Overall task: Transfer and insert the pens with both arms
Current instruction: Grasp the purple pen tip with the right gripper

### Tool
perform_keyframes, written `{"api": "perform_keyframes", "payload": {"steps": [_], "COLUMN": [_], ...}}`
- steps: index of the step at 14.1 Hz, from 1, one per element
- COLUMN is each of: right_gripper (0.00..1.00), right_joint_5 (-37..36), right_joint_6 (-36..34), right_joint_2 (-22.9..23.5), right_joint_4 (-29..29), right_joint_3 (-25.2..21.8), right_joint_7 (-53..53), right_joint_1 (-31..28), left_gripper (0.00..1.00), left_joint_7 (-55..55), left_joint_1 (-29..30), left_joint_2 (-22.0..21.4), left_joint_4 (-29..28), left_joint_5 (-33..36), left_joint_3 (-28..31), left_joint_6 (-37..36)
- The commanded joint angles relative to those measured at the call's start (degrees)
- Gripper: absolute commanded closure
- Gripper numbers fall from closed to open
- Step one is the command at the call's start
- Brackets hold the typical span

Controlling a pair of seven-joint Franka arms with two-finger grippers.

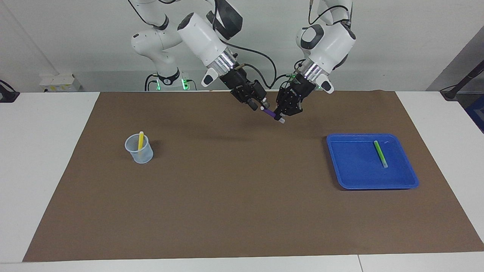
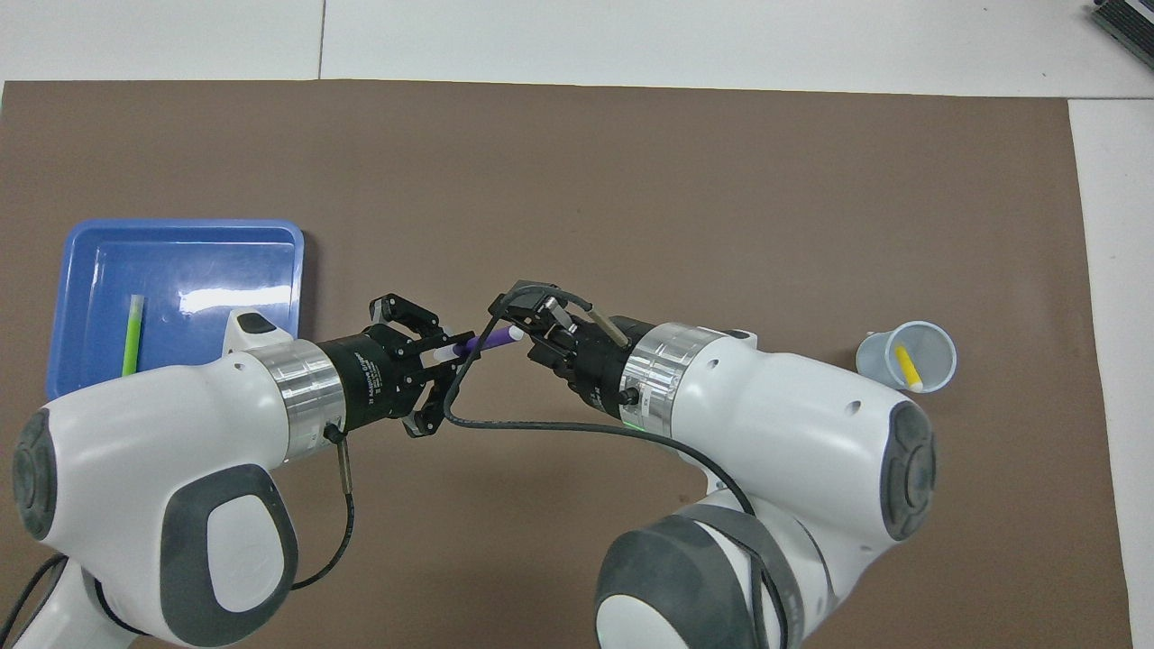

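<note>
Left claw (image 1: 281, 113) clamps the purple pen (image 1: 270, 112) in midair over the mat (image 1: 242, 196). Its free end, toward 10 o'clock in the facing view, meets right claw (image 1: 260, 106); I cannot tell whether that one grips. Right should clamp firmly before left releases.

A robotics lab: two robot arms (image 1: 196, 26) bolted at a mat-covered table (image 1: 49, 151).

**Two arms meet mid-air**

Both arms reach down and inward over the middle of the tabletop at the robots' end. The left hand (image 1: 280, 113) is clamped tight, wrist angled toward the right arm. The right hand (image 1: 260, 105) points back at it, tips nearly touching, finger spacing unclear.
</note>
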Motion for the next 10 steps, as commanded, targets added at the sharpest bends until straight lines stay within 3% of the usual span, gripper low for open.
{"api": "perform_keyframes", "payload": {"steps": [1,7,10], "right_gripper": [0.33,0.34,0.41], "right_joint_5": [1.25,1.25,1.25], "right_joint_6": [1.9,2.09,1.65], "right_joint_2": [3.31,3.31,3.22], "right_joint_4": [2.77,2.69,2.69], "right_joint_3": [0.31,0.31,0.31], "right_joint_7": [0.7,2.02,2.28], "right_joint_1": [0.09,1.76,1.76], "left_gripper": [1.0,1.0,1.0], "left_joint_7": [-0.79,-0.97,-0.97], "left_joint_1": [-1.27,-1.36,-1.27], "left_joint_2": [-2.63,-2.81,-3.16], "left_joint_4": [-2.13,-2.13,-2.21], "left_joint_5": [-1.08,-1.08,-1.08], "left_joint_3": [0.69,0.69,0.69], "left_joint_6": [1.23,1.23,1.05]}}
